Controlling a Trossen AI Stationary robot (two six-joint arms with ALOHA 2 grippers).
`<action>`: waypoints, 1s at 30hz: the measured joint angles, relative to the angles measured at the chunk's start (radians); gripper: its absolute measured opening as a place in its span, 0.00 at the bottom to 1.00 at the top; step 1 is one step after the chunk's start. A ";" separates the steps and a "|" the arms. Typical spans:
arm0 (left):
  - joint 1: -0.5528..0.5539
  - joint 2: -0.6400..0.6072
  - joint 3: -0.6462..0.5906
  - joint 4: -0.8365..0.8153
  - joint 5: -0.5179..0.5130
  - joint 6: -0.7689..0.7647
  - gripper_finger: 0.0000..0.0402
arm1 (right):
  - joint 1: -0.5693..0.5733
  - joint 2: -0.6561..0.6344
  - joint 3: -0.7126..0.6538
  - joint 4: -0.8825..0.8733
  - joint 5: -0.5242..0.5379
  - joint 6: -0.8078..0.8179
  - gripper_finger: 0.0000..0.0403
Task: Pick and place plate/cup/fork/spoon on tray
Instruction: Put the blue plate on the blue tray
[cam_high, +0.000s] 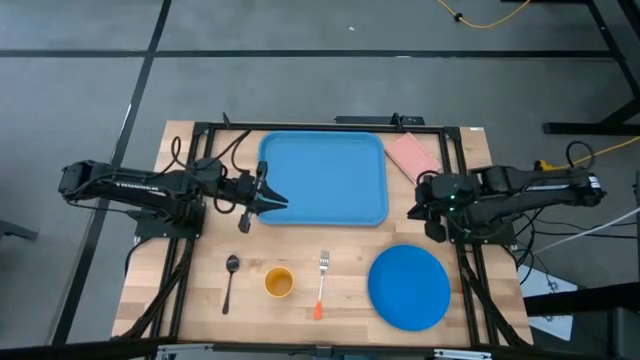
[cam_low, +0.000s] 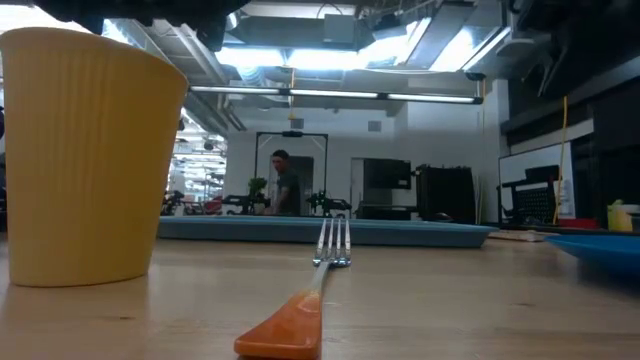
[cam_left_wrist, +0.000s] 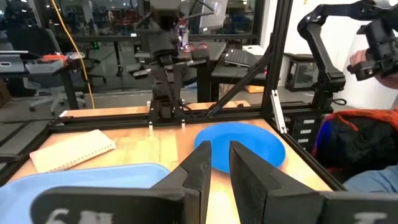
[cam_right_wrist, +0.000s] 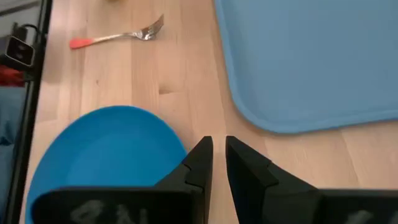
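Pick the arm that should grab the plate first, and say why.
Right. The right gripper hangs just beyond the plate, on the plate's side of the table. The left gripper sits over the tray's left edge, farther off, nearer the spoon.

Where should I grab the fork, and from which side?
Take the fork by its orange handle, coming straight down from above. It lies flat on the table, tines toward the tray, with clear wood either side between cup and plate. Set the fingers across the handle's width. Both grippers look nearly shut; open first.
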 joint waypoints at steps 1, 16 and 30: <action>0.000 0.000 0.000 0.000 -0.001 0.000 0.13 | 0.000 0.015 0.000 -0.001 0.000 0.001 0.13; 0.000 0.000 0.000 0.000 -0.003 0.000 0.13 | -0.001 0.332 -0.039 -0.042 0.003 0.036 0.13; 0.000 0.000 0.000 -0.005 -0.012 0.000 0.13 | 0.000 0.457 -0.039 0.020 0.014 0.030 0.13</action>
